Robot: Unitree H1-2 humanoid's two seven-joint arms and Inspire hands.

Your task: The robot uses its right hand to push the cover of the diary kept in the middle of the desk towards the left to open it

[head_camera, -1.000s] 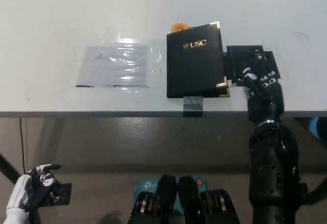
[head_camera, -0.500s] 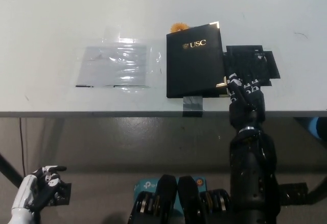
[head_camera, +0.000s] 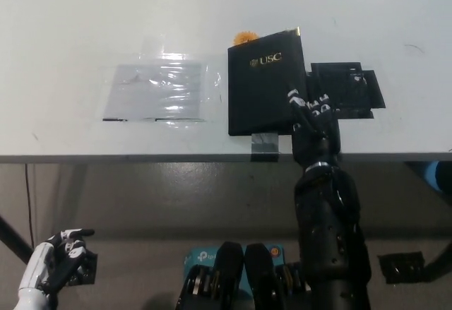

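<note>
One black diary [head_camera: 265,91], gold "USC" lettering on the cover, closed and lying flat at the middle of the white worktop [head_camera: 85,20], near its front edge. One strip of grey tape [head_camera: 265,144] at the diary's lower edge, over the worktop's front lip. One small orange thing [head_camera: 245,38] peeking out behind the top left corner. One clear plastic sheet [head_camera: 159,91] to the left, just apart from the diary. One patch of black tape [head_camera: 346,91] to the right. Black right hand [head_camera: 311,116] over the diary's lower right corner, fingers extended on the cover, holding nothing. White left hand [head_camera: 53,260] hanging low at lower left below the worktop, fingers loosely curled, empty.
</note>
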